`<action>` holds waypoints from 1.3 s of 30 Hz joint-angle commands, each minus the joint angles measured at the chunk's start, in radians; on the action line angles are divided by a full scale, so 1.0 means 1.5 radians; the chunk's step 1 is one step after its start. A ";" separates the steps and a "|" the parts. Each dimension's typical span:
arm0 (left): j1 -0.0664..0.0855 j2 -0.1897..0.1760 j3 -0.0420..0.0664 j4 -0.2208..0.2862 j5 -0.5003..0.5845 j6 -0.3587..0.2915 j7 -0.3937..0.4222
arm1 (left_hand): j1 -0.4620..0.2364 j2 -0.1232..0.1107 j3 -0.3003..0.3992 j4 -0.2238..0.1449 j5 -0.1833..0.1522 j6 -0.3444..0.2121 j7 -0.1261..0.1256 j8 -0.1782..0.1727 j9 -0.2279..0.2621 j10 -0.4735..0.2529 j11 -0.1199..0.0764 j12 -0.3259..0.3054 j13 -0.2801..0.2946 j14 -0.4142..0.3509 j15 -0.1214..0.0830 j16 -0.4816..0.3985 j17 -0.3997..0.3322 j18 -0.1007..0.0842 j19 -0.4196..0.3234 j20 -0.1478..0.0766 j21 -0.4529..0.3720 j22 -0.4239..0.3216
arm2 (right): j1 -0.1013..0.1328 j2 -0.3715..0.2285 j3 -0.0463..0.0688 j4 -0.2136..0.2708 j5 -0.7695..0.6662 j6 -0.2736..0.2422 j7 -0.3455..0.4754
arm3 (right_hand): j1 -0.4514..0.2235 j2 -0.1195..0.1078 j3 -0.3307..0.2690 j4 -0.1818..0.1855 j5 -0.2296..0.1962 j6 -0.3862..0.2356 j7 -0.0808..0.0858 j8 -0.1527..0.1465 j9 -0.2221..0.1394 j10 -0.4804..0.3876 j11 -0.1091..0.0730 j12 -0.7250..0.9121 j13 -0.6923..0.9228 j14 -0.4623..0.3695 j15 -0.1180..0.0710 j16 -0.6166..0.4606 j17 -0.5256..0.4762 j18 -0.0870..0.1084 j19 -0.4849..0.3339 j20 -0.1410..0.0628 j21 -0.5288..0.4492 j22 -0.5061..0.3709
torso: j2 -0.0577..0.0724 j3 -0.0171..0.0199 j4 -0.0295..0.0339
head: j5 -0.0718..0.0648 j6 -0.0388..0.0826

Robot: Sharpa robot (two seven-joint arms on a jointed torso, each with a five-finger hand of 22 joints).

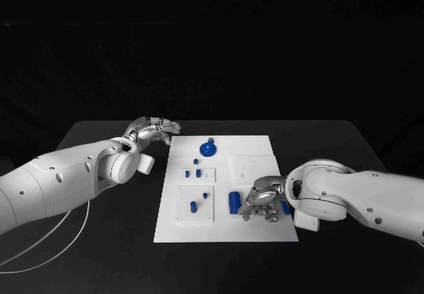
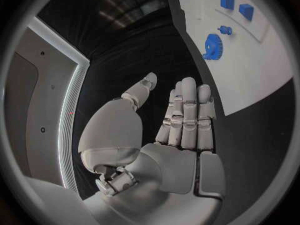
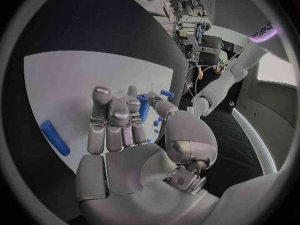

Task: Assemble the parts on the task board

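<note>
Reaching in from the robot's left, the left hand [image 1: 155, 130] sat over bare table [image 1: 106, 245] just off the far left corner of the task board [image 1: 252, 150], not touching it. Its fingers [image 2: 187, 115] were straight & side by side, thumb apart, nothing held — an empty, open palm.

Right hand [image 1: 263, 202] hung over the board's near right part, arm bent in from the robot's right. Fingers [image 3: 112, 120] half curled; thumb and fingers held nothing, w/ a blue part on the board poking out by the hand in the head view [image 1: 285, 207].

On the board: a blue gear-like part [image 1: 208, 149] near the far edge, two small blue pegs [image 1: 193, 174] standing in a raised block mid-left, a further pair of blue parts [image 1: 200, 202] in the near-left block, & a loose blue cylinder [image 1: 234, 202] lying flat just beside the right hand on its left.

Table was black, matte; room behind it dark. White cables [image 1: 53, 242] trailed under the left arm.
</note>
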State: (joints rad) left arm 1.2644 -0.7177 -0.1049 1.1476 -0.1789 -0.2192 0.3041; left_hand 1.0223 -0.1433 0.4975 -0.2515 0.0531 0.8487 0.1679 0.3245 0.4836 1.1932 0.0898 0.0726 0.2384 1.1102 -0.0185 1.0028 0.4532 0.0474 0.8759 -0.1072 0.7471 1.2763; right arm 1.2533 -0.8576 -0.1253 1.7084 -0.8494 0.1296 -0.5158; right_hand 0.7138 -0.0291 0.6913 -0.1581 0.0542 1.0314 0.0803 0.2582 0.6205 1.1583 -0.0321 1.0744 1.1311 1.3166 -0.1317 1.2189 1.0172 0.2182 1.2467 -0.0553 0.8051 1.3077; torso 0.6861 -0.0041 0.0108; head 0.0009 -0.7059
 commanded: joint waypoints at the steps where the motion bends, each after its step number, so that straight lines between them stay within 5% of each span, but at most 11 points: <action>1: 0.001 0.001 0.000 0.002 -0.001 0.007 0.002 | -0.004 0.002 -0.002 0.002 0.001 -0.005 0.001 -0.003 0.000 -0.001 0.005 -0.001 0.001 0.003 0.003 0.000 0.001 0.012 -0.001 -0.003 -0.003 0.001 | -0.001 0.005 0.000 -0.002 -0.007 -0.004 -0.005 | 0.005 0.000 0.011 0.007 -0.003 0.006 0.001 -0.002 0.001 0.005 0.001 -0.004 0.001 -0.001 -0.004 -0.003 0.001 0.029 0.002 0.000 0.000 0.003 | 0.000 -0.0002 0.0006 | 0.000 -0.001; 13: 0.001 0.001 0.000 0.001 -0.001 0.008 0.002 | -0.004 0.003 -0.002 0.002 0.001 -0.005 0.001 -0.003 0.000 -0.001 0.005 -0.001 0.001 0.003 0.003 0.000 0.001 0.012 -0.001 -0.003 -0.003 0.001 | -0.001 0.010 0.000 -0.006 -0.007 0.002 -0.004 | 0.003 0.011 0.052 0.035 -0.003 0.006 0.001 -0.002 0.002 0.006 0.002 -0.005 0.003 -0.001 -0.004 -0.002 0.002 0.029 0.001 0.002 0.002 0.004 | 0.000 -0.0003 0.0004 | 0.001 -0.003; 21: 0.001 0.000 0.000 0.001 -0.001 0.007 0.002 | -0.004 0.003 -0.002 0.003 0.001 -0.005 0.001 -0.003 0.000 -0.001 0.005 -0.001 0.001 0.004 0.003 0.000 0.001 0.012 -0.001 -0.003 -0.003 0.001 | -0.001 -0.003 0.000 0.001 -0.005 0.007 0.008 | 0.004 -0.003 0.047 0.007 0.002 0.006 0.003 -0.003 0.002 0.007 0.003 -0.004 0.004 0.000 -0.002 -0.002 0.002 0.029 0.001 0.003 0.006 0.007 | 0.000 -0.0002 0.0002 | 0.001 -0.002; 27: 0.001 0.001 0.000 0.000 -0.001 0.008 0.002 | -0.004 0.003 -0.002 0.003 0.001 -0.005 0.001 -0.003 0.000 -0.001 0.005 -0.001 0.001 0.004 0.003 0.000 0.002 0.012 -0.001 -0.004 -0.003 0.001 | 0.000 -0.023 0.001 0.018 0.008 0.004 0.031 | -0.008 -0.015 -0.007 -0.038 0.047 0.005 0.003 -0.004 0.003 0.006 0.004 -0.005 0.006 0.000 -0.002 -0.003 0.001 0.029 0.000 0.004 0.007 0.007 | 0.000 0.0002 -0.0003 | 0.000 0.000; 33: 0.001 0.002 0.000 -0.002 -0.001 0.008 0.002 | -0.004 0.003 -0.002 0.003 0.001 -0.005 0.001 -0.003 0.000 -0.001 0.005 -0.001 0.001 0.004 0.003 0.000 0.002 0.012 -0.001 -0.004 -0.003 0.001 | 0.006 -0.035 0.019 0.017 0.010 0.004 0.052 | -0.012 -0.036 -0.054 -0.067 0.051 -0.002 0.004 -0.008 0.004 0.002 0.004 -0.007 0.008 -0.001 -0.001 -0.005 0.000 0.029 -0.002 0.002 0.004 0.005 | -0.001 0.0007 -0.0005 | -0.002 0.004; 39: 0.001 0.005 0.000 -0.003 -0.001 0.009 0.002 | -0.004 0.003 -0.002 0.003 0.001 -0.005 0.001 -0.003 0.000 -0.001 0.005 -0.001 0.001 0.004 0.003 0.000 0.002 0.012 -0.001 -0.004 -0.003 0.001 | 0.025 -0.046 0.039 -0.021 0.009 0.007 0.054 | -0.006 -0.043 -0.071 -0.080 0.046 -0.003 0.004 -0.008 0.005 0.001 0.004 -0.006 0.010 -0.001 -0.002 -0.006 0.000 0.029 -0.003 0.000 0.003 0.004 | -0.001 0.0007 -0.0006 | -0.007 0.008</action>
State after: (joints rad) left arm 1.2646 -0.7129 -0.1049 1.1415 -0.1790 -0.2186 0.3021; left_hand 1.0223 -0.1433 0.4975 -0.2515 0.0531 0.8487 0.1678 0.3245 0.4836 1.1897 0.0906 0.0726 0.2388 1.1102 -0.0185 1.0028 0.4549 0.0474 0.8757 -0.1068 0.7471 1.2768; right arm 1.2884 -0.9201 -0.0690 1.6862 -0.8378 0.1267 -0.4604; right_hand 0.7057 -0.0871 0.5907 -0.2799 0.1298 1.0313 0.0870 0.2516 0.6262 1.1616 -0.0286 1.0706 1.1442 1.3190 -0.1300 1.2140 1.0177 0.2226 1.2465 -0.0551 0.8105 1.3075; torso 0.6850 -0.0032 0.0092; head -0.0062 -0.6967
